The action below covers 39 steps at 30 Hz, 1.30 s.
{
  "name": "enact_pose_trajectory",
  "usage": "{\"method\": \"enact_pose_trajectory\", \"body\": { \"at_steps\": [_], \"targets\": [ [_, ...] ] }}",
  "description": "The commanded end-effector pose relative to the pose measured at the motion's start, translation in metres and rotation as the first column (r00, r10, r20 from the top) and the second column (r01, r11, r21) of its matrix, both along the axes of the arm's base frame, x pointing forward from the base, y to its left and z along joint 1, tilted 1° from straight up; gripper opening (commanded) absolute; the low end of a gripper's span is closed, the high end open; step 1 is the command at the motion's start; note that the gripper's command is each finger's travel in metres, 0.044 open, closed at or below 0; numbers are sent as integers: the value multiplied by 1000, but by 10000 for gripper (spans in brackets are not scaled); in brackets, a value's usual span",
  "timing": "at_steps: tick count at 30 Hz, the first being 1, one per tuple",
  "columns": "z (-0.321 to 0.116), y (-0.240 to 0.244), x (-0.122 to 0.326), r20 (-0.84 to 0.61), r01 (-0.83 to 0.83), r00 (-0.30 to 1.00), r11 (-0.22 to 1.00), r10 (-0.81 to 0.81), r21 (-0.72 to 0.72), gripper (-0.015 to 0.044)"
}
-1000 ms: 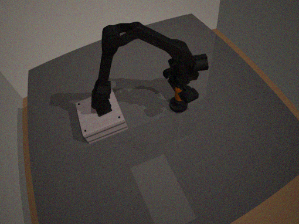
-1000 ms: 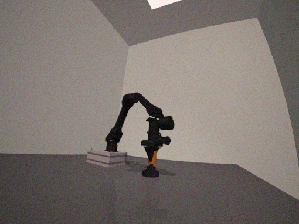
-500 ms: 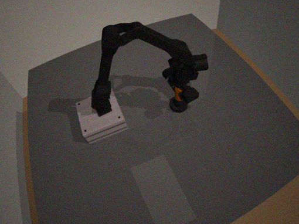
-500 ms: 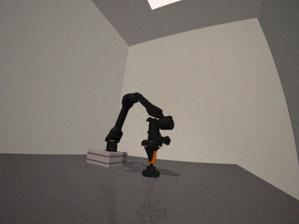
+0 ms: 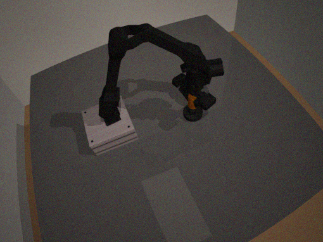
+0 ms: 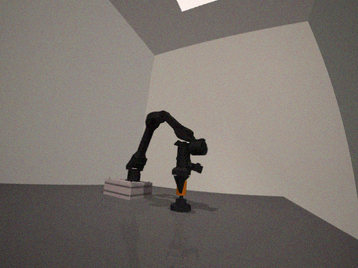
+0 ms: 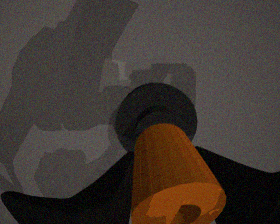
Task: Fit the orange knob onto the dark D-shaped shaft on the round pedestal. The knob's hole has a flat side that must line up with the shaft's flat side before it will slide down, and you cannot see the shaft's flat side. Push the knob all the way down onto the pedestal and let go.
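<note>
The orange knob point(image 5: 192, 101) point(image 6: 184, 189) point(image 7: 165, 160) is held upright between the fingers of my gripper point(image 5: 192, 102) point(image 6: 181, 191), which is shut on it. The round dark pedestal point(image 5: 193, 117) point(image 6: 180, 208) point(image 7: 180, 102) stands on the table right under the knob. In the exterior view the knob's lower end is at about the top of the shaft, with a short dark stretch showing between knob and pedestal. The knob's lower end hides the shaft's top, so whether the shaft is inside the hole and how the flat sides lie cannot be seen.
The arm's pale block base point(image 5: 109, 129) point(image 6: 117, 189) stands to the left of the pedestal in the top and exterior views. A lighter rectangle point(image 5: 177, 205) lies on the table at the front in the top view. The arm's shadow falls between base and pedestal.
</note>
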State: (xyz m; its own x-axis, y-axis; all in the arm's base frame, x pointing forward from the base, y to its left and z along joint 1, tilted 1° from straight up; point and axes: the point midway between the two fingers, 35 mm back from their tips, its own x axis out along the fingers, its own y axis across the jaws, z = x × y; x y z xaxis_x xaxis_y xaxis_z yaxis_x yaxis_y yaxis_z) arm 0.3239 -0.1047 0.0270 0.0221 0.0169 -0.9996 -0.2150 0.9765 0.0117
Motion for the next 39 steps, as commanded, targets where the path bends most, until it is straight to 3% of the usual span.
{"method": "enact_pose_trajectory", "body": {
  "at_steps": [1, 39],
  "targets": [
    [0, -1, 1, 5, -8, 1000, 1000, 8, -4, 0],
    [-9, -2, 3, 5, -3, 1000, 1000, 3, -4, 0]
  ]
}}
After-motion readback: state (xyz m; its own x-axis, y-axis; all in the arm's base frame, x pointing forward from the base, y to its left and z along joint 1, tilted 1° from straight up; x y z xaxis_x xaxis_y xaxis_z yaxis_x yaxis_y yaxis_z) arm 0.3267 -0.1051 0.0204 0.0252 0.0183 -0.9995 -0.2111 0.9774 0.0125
